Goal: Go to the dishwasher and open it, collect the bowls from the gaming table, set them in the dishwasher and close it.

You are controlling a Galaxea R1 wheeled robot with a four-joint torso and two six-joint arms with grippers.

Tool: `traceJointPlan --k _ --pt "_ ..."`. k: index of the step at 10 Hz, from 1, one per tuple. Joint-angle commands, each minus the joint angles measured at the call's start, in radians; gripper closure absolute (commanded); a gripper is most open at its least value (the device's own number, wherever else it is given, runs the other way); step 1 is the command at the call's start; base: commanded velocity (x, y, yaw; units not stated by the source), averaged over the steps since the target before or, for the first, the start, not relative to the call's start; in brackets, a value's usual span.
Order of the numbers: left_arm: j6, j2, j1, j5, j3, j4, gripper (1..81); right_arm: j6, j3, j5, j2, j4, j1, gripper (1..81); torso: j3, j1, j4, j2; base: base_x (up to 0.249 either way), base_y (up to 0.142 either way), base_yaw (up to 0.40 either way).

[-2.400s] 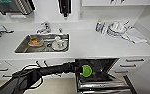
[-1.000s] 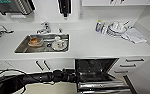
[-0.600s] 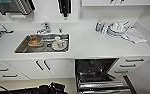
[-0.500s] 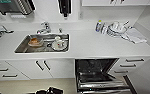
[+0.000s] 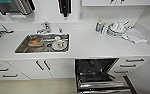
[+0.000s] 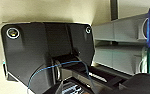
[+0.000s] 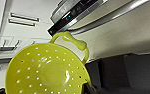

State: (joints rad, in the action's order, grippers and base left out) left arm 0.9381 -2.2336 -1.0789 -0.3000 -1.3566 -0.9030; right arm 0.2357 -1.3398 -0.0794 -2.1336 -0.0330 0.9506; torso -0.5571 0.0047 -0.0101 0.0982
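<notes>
Dishwasher seen open under the counter, right arm now gone from the head view, yellow-green bowl close to the right gripper, grip not clear.

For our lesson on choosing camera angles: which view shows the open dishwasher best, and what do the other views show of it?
The head view: the dishwasher sits under the white counter, door down, dark inside visible. The right wrist view gives a steel door edge with a control strip, behind a yellow-green bowl. In the left wrist view I cannot identify it.
</notes>
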Motion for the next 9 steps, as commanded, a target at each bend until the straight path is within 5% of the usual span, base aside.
traceJointPlan --k 1,4,7,9 --pt "-0.018 0.012 -0.213 0.419 -0.301 -0.137 1.0 0.091 0.056 0.029 0.051 -0.015 -0.138 81.1 0.000 0.000 0.000 0.000 0.000 0.000 0.000" --pt "-0.015 -0.050 -0.346 0.620 -0.560 -0.129 1.0 0.143 0.016 0.032 0.064 -0.019 -0.209 81.1 0.000 0.000 0.000 0.000 0.000 0.000 0.000" --pt "-0.015 -0.237 -0.494 0.861 -0.971 -0.131 1.0 0.215 -0.094 0.044 -0.007 -0.021 -0.299 81.1 0.000 0.000 0.000 0.000 0.000 0.000 0.000" --pt "-0.010 -0.360 -0.545 0.949 -1.189 -0.134 1.0 0.266 -0.171 0.053 -0.074 -0.018 -0.360 81.1 0.000 0.000 0.000 0.000 0.000 0.000 0.000"
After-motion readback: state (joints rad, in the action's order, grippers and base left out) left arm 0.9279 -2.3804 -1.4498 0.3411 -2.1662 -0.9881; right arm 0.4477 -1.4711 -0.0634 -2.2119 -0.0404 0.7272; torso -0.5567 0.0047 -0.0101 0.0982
